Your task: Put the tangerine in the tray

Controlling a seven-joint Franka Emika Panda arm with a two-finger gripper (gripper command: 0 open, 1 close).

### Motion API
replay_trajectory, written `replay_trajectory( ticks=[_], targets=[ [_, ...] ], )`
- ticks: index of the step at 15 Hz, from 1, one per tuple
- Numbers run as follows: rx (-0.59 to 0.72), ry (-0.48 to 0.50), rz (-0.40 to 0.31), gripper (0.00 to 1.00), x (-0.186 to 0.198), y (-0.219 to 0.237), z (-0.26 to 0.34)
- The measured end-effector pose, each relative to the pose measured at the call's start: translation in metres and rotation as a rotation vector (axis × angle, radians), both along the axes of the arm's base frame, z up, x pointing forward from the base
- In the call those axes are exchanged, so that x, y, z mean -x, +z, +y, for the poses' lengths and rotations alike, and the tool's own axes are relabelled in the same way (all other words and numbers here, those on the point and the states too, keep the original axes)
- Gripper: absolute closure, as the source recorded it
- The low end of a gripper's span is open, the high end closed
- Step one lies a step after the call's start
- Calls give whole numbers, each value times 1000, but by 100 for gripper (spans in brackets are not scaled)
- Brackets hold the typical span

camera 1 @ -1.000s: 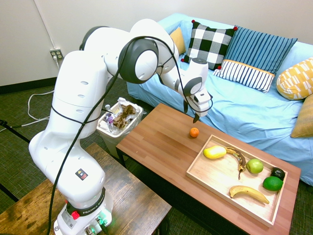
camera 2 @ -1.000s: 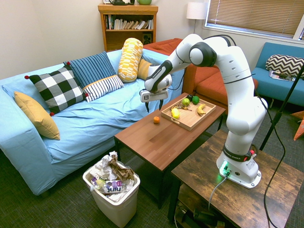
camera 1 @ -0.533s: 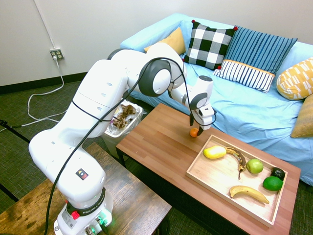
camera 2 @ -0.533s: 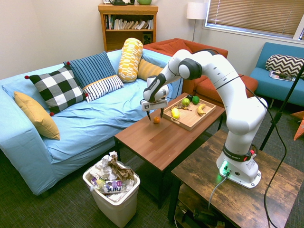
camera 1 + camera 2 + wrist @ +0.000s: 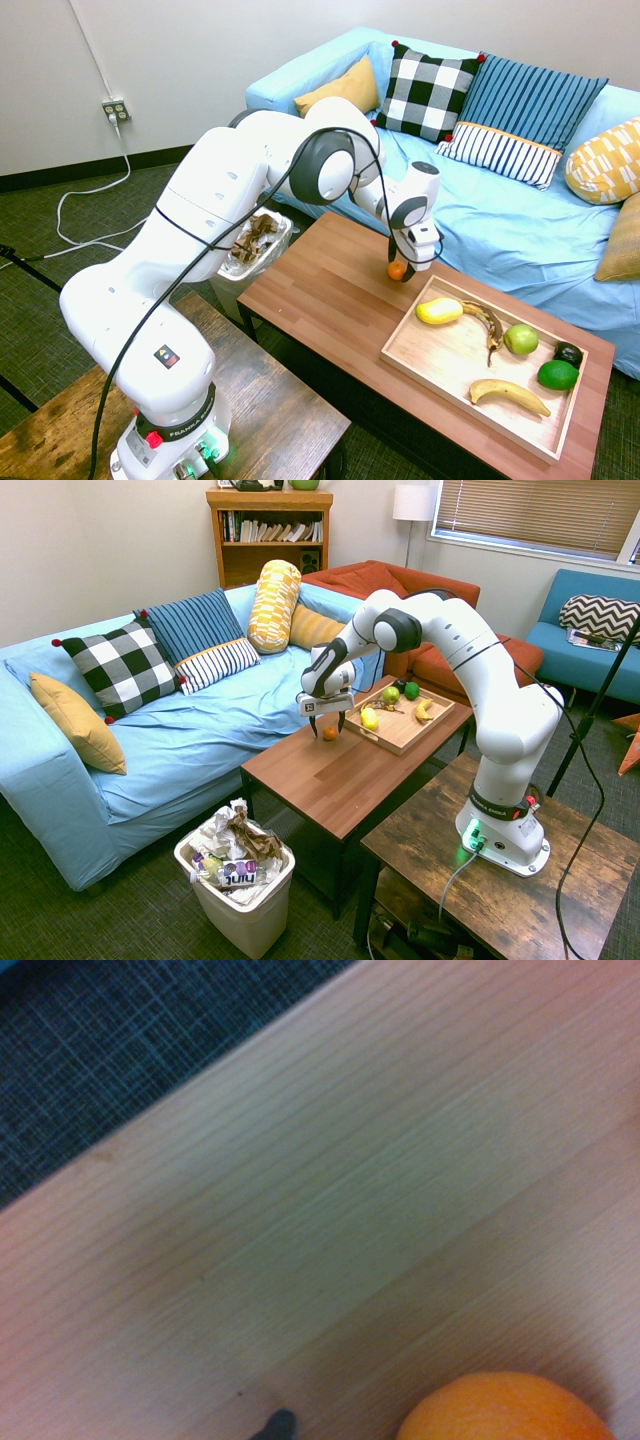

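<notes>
1. The gripper [image 5: 328, 723] points straight down with its fingers spread wide, one on either side of the tangerine [image 5: 329, 734]; nothing is clasped yet, and whether the pads touch the peel cannot be told.
2. The tangerine sits on the coffee table [image 5: 320, 290] between the fingertips, a placing that suits a plain squeeze from both sides of a round fruit that could otherwise roll.
3. In the wrist view the tangerine [image 5: 505, 1408] shows close at the frame's lower edge over bare wood grain, which fits a hand held low over the fruit.
4. The tray [image 5: 440, 365] lies just beyond the fingers on the same tabletop, apart from the tangerine, its near rim facing the gripper.
5. The tray's near corner looks free, with a yellow fruit [image 5: 439, 311], bananas, a green apple [image 5: 520, 339] and a lime [image 5: 557, 375] further in, so a short lift over the rim would likely suffice.
</notes>
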State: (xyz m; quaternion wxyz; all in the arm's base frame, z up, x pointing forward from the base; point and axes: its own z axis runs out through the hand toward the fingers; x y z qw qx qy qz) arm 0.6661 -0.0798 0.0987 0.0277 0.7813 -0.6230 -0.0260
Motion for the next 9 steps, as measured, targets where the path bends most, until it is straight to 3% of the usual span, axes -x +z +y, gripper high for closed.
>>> replay_trajectory(
  ticks=[9],
  targets=[
    [-23,16,19,100,1,3,0]
  ],
)
